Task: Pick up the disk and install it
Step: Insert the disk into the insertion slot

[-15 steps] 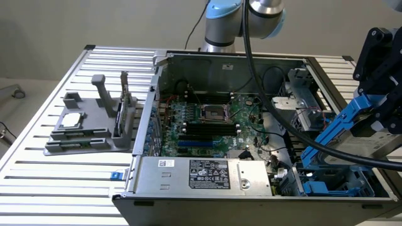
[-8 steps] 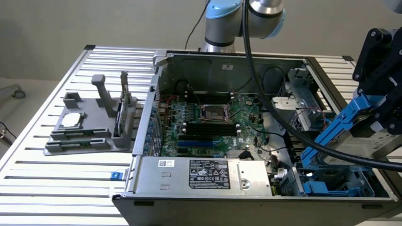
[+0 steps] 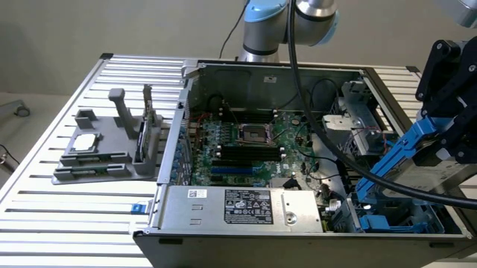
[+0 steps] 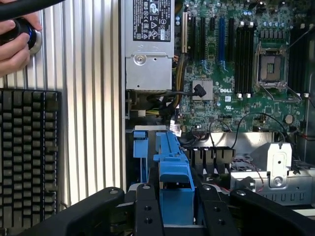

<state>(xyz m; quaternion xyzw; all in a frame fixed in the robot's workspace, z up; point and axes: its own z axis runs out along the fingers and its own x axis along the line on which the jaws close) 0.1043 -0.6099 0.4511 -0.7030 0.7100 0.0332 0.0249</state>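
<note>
Disk (image 3: 426, 177) is in the air, tilted, hanging over the blue drive bay (image 3: 399, 222) in the corner of the open PC case (image 3: 173, 139) beside the power supply (image 3: 238, 204), on the exterior view's right. Gripper (image 3: 446, 146) has it, fingers partly closed and clamped on the blue carrier's sides. Pick looks done; install is in hand, not seated. Seating calls for squaring the carrier to the bay and clearing the thick black cable (image 3: 313, 123).

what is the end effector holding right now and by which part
The end effector holds the disk, clamped across the sides of its blue frame at the raised end, tilted over the open computer case.
</note>
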